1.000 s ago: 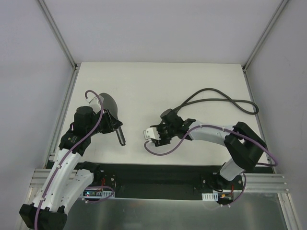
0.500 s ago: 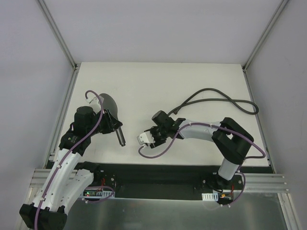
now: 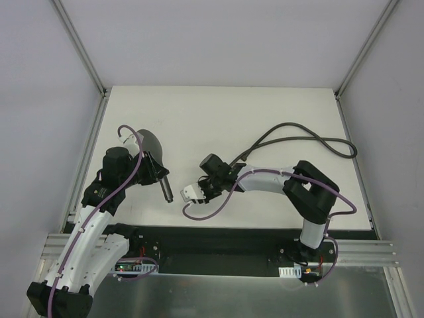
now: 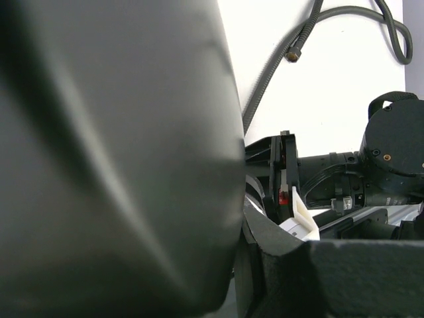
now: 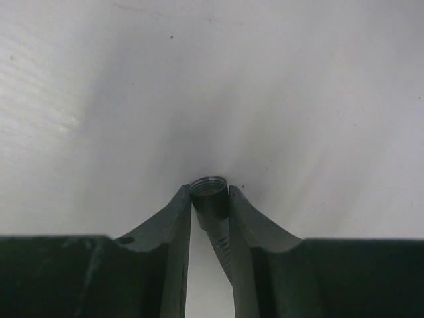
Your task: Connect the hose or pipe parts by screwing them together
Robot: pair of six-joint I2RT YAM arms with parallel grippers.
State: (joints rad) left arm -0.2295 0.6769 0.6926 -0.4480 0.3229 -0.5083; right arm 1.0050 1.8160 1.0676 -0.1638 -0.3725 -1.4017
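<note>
Two parts make up the job, and each arm has one of them. The shower head is dark grey, with a broad round face and a tapered handle that narrows to a small cylindrical tip. The left gripper has its fingers clamped on it where face and handle meet, over the left side of the white table, with the handle tip pointing toward the near edge. In the left wrist view the smooth dark body of the head fills most of the frame, so only one of those fingers shows there, at the lower right. The hose is long, thin, dark grey and finely ribbed. It lies in a loose loop across the right half of the table, reaching out to the right edge and doubling back toward the middle. One loose end, capped by a small fitting, rests on the table beyond the right arm. The other end is in the right gripper. Its two dark fingers press against either side of the round, open-mouthed end fitting, which pokes out just past the fingertips with the ribbed hose running back between them. From above, the right gripper sits just right of the handle tip, near it but not touching.
</note>
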